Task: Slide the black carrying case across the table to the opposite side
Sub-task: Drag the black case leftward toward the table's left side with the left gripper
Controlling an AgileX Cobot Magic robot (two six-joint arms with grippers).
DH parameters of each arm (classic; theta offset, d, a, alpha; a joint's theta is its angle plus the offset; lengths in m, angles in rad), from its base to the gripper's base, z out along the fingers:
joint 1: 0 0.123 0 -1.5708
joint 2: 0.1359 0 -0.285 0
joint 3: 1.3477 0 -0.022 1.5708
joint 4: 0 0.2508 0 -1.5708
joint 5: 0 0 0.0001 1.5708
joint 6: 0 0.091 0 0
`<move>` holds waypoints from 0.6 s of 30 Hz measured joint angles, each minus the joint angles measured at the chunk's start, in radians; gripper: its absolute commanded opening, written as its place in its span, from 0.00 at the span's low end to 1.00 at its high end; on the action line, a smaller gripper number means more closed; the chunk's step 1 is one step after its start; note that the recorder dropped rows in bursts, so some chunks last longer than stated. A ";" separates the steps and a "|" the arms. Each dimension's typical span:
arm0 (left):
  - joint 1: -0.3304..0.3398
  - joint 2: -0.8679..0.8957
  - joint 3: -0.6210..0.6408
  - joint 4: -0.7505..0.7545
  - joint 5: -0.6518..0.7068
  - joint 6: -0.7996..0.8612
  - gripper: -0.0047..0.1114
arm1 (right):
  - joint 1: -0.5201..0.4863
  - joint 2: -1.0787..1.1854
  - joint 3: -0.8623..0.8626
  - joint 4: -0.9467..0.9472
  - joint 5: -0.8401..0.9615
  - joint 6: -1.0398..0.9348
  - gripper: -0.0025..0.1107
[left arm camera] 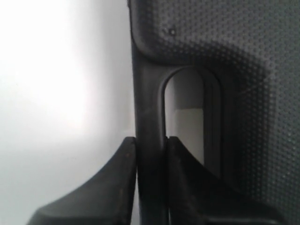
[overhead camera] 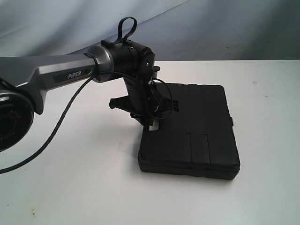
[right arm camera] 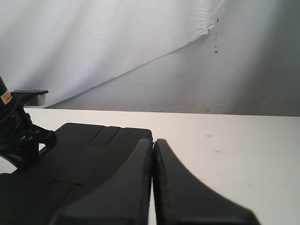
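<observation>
The matte black case (overhead camera: 197,131) lies flat on the white table (overhead camera: 70,187), right of the middle. My left gripper (overhead camera: 152,125) points down at its left edge. In the left wrist view the left gripper (left arm camera: 151,140) is opening around the handle bar (left arm camera: 149,103), one finger outside the case and one inside the handle cut-out (left arm camera: 185,117). My right gripper (right arm camera: 153,142) is shut with nothing in it, raised above the table; it does not show in the exterior view.
A white cloth backdrop (overhead camera: 211,23) rises behind the table's far edge. A black cable (overhead camera: 61,122) hangs from the left arm over the table's left part. Bare tabletop (right arm camera: 234,150) lies beside the case.
</observation>
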 measured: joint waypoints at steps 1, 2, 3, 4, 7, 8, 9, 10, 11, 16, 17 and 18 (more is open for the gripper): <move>0.000 0.000 0.000 0.000 0.000 0.002 0.04 | 0.000 0.000 0.000 0.000 0.000 0.000 0.02; 0.000 0.000 0.000 0.000 0.000 0.002 0.04 | 0.000 0.000 0.000 0.000 0.000 0.000 0.02; 0.002 0.000 0.000 -0.002 0.000 0.004 0.04 | 0.000 0.000 0.000 0.000 0.000 0.000 0.02; 0.004 0.000 0.000 -0.009 0.002 0.007 0.04 | 0.000 0.000 0.000 0.000 0.000 0.000 0.02; 0.013 -0.005 0.018 -0.017 -0.012 0.014 0.04 | 0.000 0.000 0.000 0.000 0.000 0.000 0.02; 0.015 -0.012 0.034 -0.023 -0.027 0.015 0.04 | 0.000 0.000 0.000 0.000 0.000 0.000 0.02; 0.020 -0.022 0.054 -0.029 -0.042 0.017 0.04 | 0.000 0.000 0.000 0.000 0.000 0.000 0.02; 0.025 -0.031 0.072 -0.031 -0.056 0.018 0.04 | 0.000 0.000 0.000 0.000 0.000 0.000 0.02; 0.029 -0.044 0.099 -0.031 -0.072 0.022 0.04 | 0.000 0.000 0.000 0.000 0.000 0.000 0.02; 0.073 -0.118 0.234 -0.038 -0.138 0.032 0.04 | 0.000 0.000 0.000 0.000 0.000 0.000 0.02; 0.086 -0.134 0.263 -0.038 -0.147 0.035 0.04 | 0.000 0.000 0.000 0.000 0.000 0.000 0.02; 0.099 -0.150 0.291 -0.038 -0.156 0.037 0.04 | 0.000 0.000 0.000 0.000 0.000 0.000 0.02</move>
